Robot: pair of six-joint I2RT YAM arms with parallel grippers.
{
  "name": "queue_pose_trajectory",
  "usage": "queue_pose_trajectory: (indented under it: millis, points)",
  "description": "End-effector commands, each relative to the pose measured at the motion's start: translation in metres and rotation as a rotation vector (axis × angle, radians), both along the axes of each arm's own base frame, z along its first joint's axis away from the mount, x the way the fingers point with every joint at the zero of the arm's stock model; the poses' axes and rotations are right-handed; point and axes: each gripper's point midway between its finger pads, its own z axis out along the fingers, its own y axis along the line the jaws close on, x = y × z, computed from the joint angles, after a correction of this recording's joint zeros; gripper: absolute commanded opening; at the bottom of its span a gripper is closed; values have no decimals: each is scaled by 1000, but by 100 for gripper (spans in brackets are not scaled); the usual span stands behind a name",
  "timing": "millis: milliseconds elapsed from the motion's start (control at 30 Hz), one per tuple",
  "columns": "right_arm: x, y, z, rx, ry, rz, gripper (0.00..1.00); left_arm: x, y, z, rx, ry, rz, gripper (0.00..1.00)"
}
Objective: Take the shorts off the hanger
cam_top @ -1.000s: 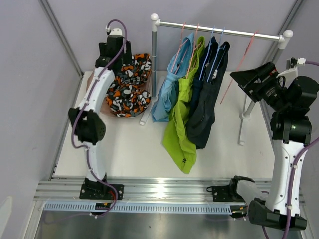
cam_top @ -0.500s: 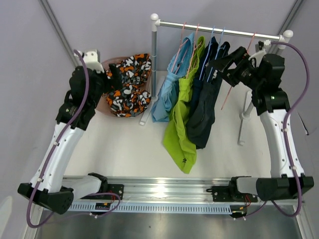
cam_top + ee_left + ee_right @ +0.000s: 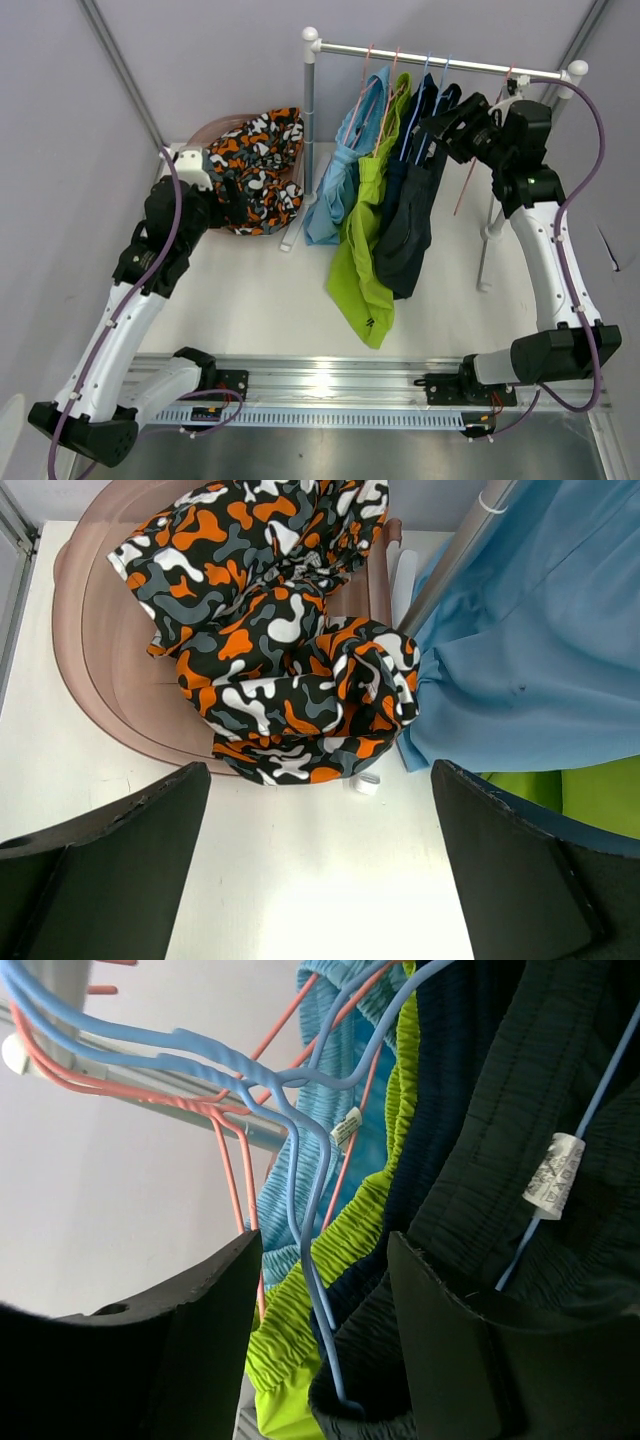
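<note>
Softly ribbed navy shorts (image 3: 505,1070), wire hanger (image 3: 262,1073)

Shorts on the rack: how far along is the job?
Done: the patterned shorts lie in the pink basket, off the rail. In hand: the right gripper straddles a blue hanger at the navy waistband, jaws apart, nothing gripped yet; the left gripper hangs open near the basket. Left: light blue shorts, lime green shorts and two navy pairs hang on the rail.

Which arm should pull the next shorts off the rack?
The right arm: its jaws straddle a blue hanger beside the navy shorts. The left arm faces the patterned shorts in the basket, away from the rail.
</note>
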Motion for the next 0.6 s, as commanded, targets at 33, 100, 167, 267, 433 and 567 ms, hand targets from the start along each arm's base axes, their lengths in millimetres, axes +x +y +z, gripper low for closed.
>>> queue_pose_trajectory:
  millis: [33,100,167,267,433,567]
  points:
    - [12,15,10,5,-57,6,59,-1,-7,0,-22,-26,-32,99]
    - [16,19,6,5,-49,11,55,-1,-7,-4,-19,-17,-34,99]
    - [17,24,6,7,-51,20,44,-2,-7,-7,-20,-12,-33,99]
    - [16,24,8,6,-50,15,17,-4,-7,-11,-19,-11,-35,99]
    - [-2,9,28,-33,-86,-44,2,-8,-10,-6,-19,-25,-61,99]
    - [-17,-4,41,-49,-117,-84,1,-9,-14,-1,-30,-30,-84,99]
